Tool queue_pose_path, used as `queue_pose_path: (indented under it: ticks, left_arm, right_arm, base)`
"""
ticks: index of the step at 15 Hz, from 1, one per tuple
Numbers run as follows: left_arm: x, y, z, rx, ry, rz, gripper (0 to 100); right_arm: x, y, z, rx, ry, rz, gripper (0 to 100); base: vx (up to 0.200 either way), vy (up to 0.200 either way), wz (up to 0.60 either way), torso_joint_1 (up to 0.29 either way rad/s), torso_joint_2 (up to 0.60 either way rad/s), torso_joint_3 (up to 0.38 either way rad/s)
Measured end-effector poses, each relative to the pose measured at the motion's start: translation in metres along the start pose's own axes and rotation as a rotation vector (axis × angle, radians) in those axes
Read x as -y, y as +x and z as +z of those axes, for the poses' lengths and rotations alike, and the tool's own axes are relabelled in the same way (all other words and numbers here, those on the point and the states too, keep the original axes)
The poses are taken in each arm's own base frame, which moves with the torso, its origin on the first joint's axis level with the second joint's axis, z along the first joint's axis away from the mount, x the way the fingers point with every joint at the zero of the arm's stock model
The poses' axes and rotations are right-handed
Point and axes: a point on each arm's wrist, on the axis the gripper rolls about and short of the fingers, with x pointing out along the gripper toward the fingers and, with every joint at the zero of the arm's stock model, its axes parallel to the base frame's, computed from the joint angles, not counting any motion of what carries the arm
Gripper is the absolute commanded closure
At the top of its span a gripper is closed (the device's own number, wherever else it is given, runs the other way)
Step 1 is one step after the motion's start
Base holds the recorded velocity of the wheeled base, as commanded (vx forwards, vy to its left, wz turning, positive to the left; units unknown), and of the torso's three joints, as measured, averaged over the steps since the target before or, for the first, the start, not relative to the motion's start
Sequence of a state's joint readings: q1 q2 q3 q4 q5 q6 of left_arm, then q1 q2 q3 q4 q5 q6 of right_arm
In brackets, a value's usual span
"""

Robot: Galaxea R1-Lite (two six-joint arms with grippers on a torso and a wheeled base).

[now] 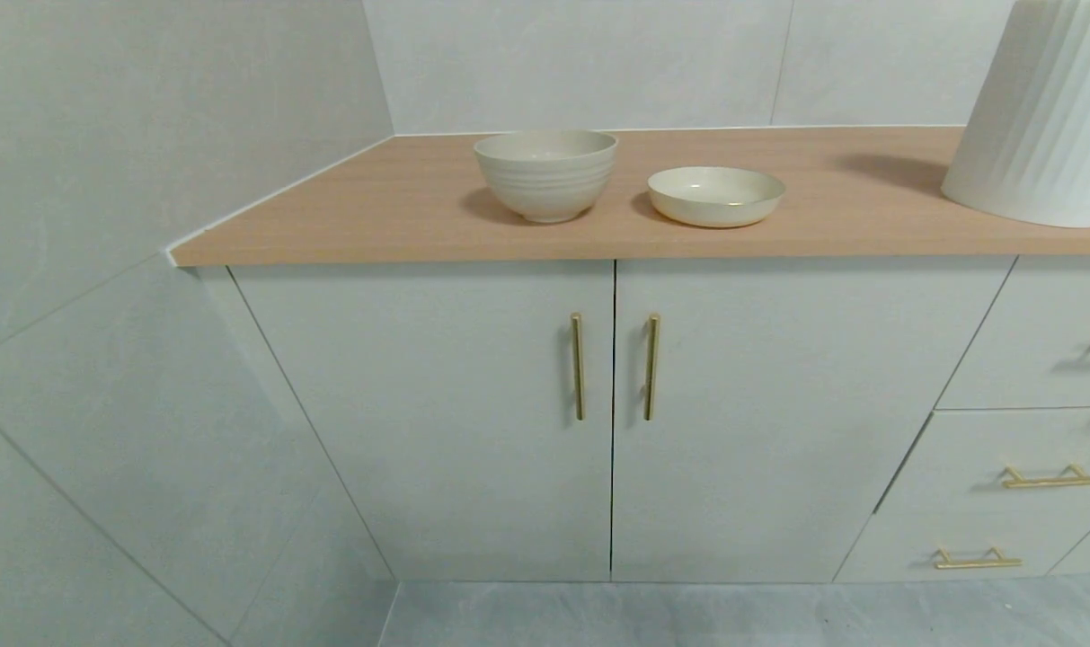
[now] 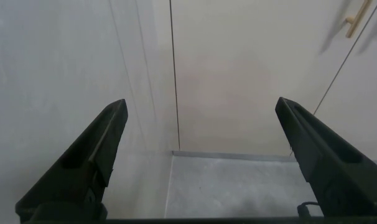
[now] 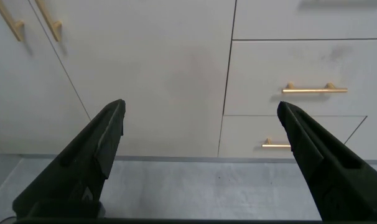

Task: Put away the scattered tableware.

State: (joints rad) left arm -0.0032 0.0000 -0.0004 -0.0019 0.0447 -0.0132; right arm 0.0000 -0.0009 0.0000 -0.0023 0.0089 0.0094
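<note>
Two pieces of tableware stand on the wooden worktop [image 1: 374, 211]: one deep ribbed bowl [image 1: 545, 175] and, just beside it on the robot's right and not touching, one shallow dish [image 1: 715, 195]. Both sit upright, toward the front half of the worktop, above the seam between the two cabinet doors [image 1: 473, 422]. One tall white fluted container [image 1: 1043, 117] stands well apart at the worktop's right end. The doors carry two upright gold handles [image 1: 578, 366], one each, close together by the seam. To the right is a stack of three drawers [image 1: 1012, 449], each with one gold pull. The left tool [image 2: 201, 106] hangs low in front of the cabinet, its jaws spread wide with nothing between them, aimed at the foot of the left door where wall and floor meet. The right tool [image 3: 201, 107] is likewise low and level, jaws wide and empty, facing the lower drawers near the grey floor [image 3: 195, 186].
</note>
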Motion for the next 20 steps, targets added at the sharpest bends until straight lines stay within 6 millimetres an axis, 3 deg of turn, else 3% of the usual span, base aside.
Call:
queue_pose_path:
  ticks: [4, 16, 20]
  left_arm:
    - [0.0, 0.0, 0.0, 0.0, 0.001, 0.0, 0]
    - [0.0, 0.0, 0.0, 0.0, 0.002, 0.0, 0]
    - [0.0, 0.0, 0.0, 0.001, 0.001, 0.0, 0]
  right_arm:
    - [0.0, 0.0, 0.0, 0.0, 0.001, 0.0, 0]
    - [0.0, 0.0, 0.001, 0.003, -0.004, 0.001, 0]
    - [-0.002, -0.006, 0.036, 0.07, 0.018, 0.106, 0]
  base:
    - [0.15, 0.0, 0.0, -0.005, 0.0, 0.003]
    - [0.0, 0.0, 0.0, 0.0, 0.0, 0.0]
    - [0.0, 0.0, 0.0, 0.0, 0.0, 0.0]
